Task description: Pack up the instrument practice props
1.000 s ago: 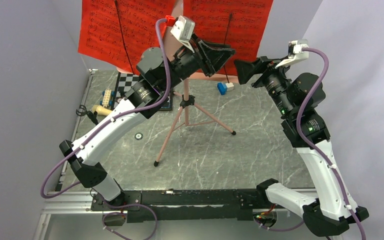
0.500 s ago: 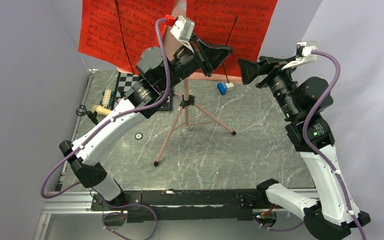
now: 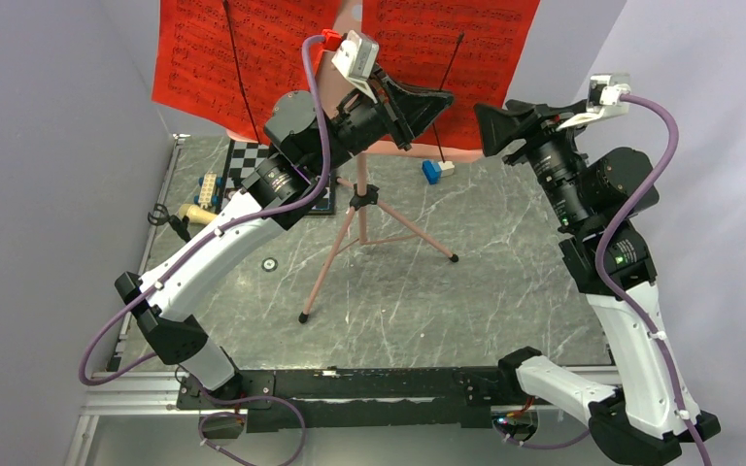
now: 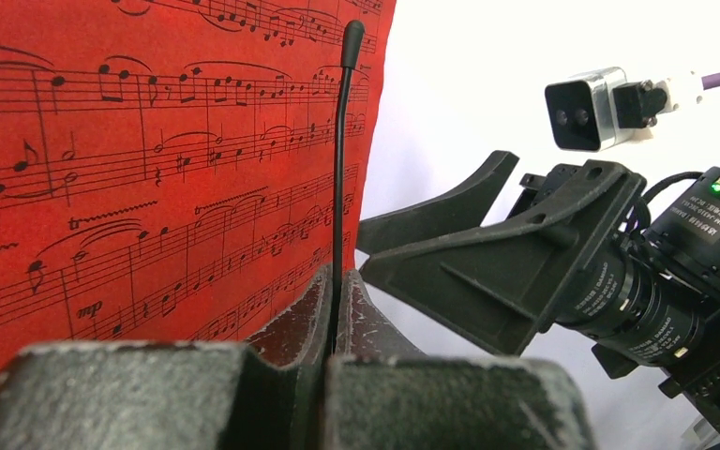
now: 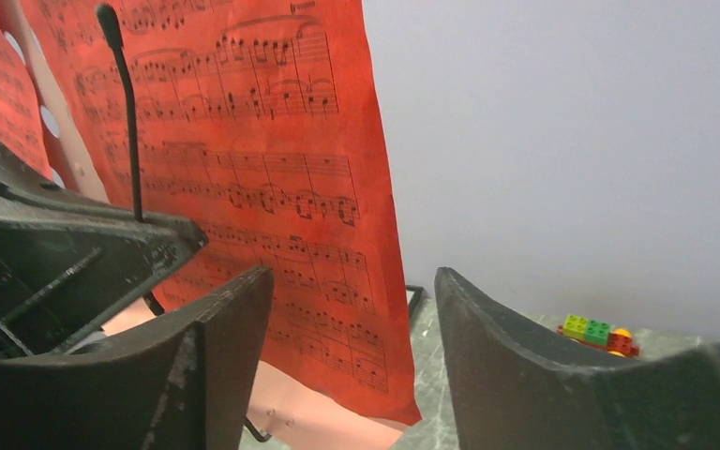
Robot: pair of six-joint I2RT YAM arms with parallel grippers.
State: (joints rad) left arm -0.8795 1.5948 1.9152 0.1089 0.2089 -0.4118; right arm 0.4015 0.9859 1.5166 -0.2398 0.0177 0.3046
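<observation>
Overhead view: we see the pink music stand (image 3: 360,175) upright on its tripod at the back of the grey table (image 3: 505,291), with two red sheet-music pages (image 3: 233,58) spread across its desk. The left gripper (image 3: 444,97) reaches up to the right-hand page, and the right gripper (image 3: 489,128) faces it from just beside, near but apart. The microphone (image 3: 194,212) sits at the table's left edge, next to the chessboard (image 3: 246,157) and some toy bricks (image 3: 209,186), well apart from both grippers. A blue brick (image 3: 432,171) lies on the table behind the tripod, to its right.

Left wrist view: we find the left gripper's fingers (image 4: 291,328) pressed together on the black wire retainer (image 4: 340,141), which rises from between them along the page's right edge. We cannot tell whether the paper is pinched as well. The right gripper (image 4: 364,251) appears at the right, jaws spread, with its wrist camera (image 4: 581,112) above.

Right wrist view: we see the right gripper's fingers (image 5: 206,366) standing wide apart with nothing between them, and the lower corner of the red page shows through the gap. The left gripper (image 5: 173,234) lies at the left, the wire retainer rising from its tip. At the far right, green and red bricks (image 5: 595,333) rest on the table.
</observation>
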